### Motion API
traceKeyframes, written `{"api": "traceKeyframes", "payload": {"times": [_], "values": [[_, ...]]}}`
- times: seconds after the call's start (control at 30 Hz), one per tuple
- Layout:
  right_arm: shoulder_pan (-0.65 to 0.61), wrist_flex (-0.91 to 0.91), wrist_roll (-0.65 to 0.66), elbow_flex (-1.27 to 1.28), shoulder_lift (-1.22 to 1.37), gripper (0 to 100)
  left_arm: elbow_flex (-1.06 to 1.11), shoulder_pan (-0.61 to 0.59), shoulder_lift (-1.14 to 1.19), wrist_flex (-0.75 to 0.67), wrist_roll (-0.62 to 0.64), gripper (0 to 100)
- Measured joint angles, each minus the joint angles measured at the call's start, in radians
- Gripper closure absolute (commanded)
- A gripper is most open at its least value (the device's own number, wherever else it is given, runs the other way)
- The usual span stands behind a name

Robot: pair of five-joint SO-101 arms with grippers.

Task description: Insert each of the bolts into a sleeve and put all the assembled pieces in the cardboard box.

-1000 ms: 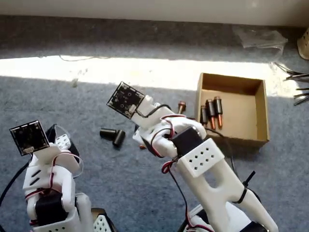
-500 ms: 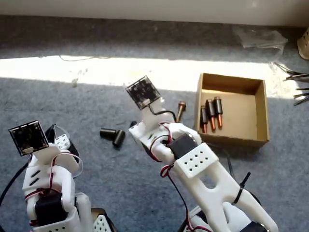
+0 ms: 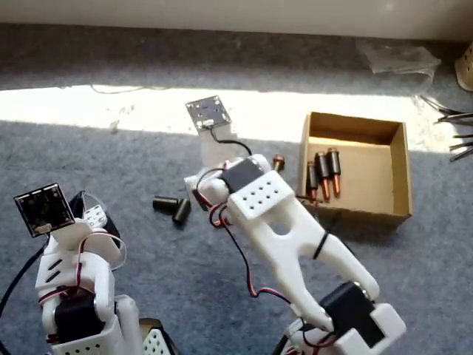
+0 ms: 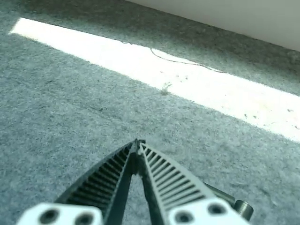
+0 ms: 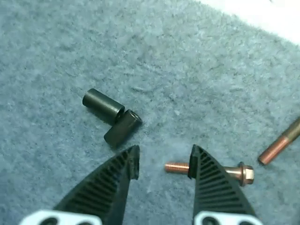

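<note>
My right hand hung open over the grey bench, its jaws well apart. A loose copper bolt lay flat on the bench, its threaded end showing in the gap between the jaws and its shank running behind one finger. Just to the left lay two black sleeves, touching at their ends in a shallow angle. A second bolt lay off to the right, just beside the left wall of the cardboard box, which already held three assembled pieces. My left hand sat at the near left with its jaws pressed together, holding nothing.

What worried me was the grab. The bolt sat off to one side rather than centred between the jaws. If I closed from there, I judged I might catch only the threaded tip, and it could pivot, roll on the pile or squirt free. Swinging left for a sleeve risked knocking the pair, since they touched and one would drag the other. The left hand would also need to open before it could steady a sleeve.

I could make out no readable writing or labels anywhere.
</note>
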Motion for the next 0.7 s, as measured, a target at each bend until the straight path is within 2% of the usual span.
{"api": "traceKeyframes", "payload": {"times": [0.27,0.47,0.7], "values": [[-0.084,0.218,-0.298,-0.437,0.353,83.9,0.000,-0.025,-0.005,-0.002,0.002,99],[-0.087,0.265,-0.535,-0.663,0.588,83.6,0.000,-0.041,-0.005,-0.002,0.002,99],[-0.089,0.267,-0.606,-0.793,0.732,83.9,0.000,-0.043,-0.005,-0.002,0.000,99]]}}
